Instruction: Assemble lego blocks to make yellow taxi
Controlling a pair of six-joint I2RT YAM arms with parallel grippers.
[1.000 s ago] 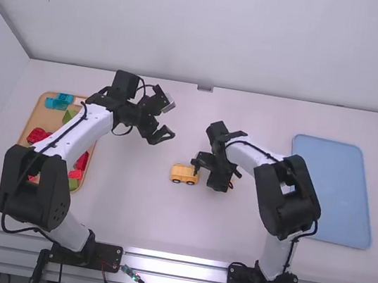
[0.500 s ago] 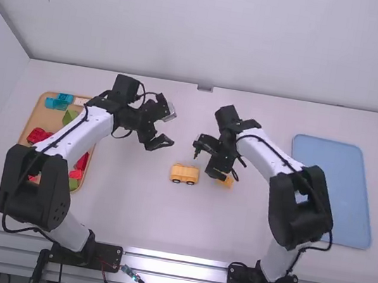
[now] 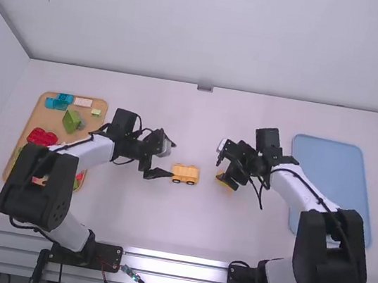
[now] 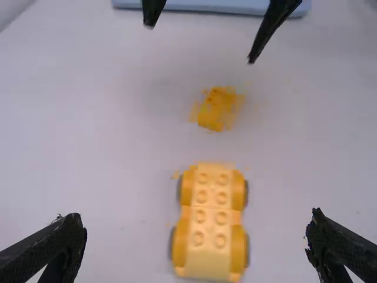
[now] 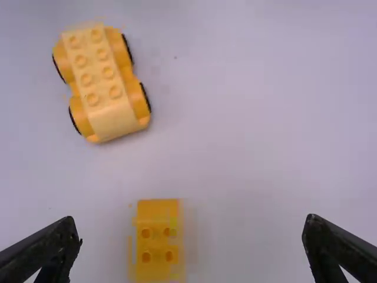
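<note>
Both moved, left gripper (image 4: pixel 194 230) and right gripper (image 5: pixel 192 231) gape empty inside the table's (image 3: pixel 129 211) edges; the chassis (image 4: pixel 211 227), likely light, stiff, suits side-gripping.

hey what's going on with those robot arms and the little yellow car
It looks like a toy taxi build. The left gripper, jaws open, is at the wheeled yellow base; the right gripper, jaws also open, is at a small yellow block. Neither holds anything, and the block sits apart from the base.
</note>
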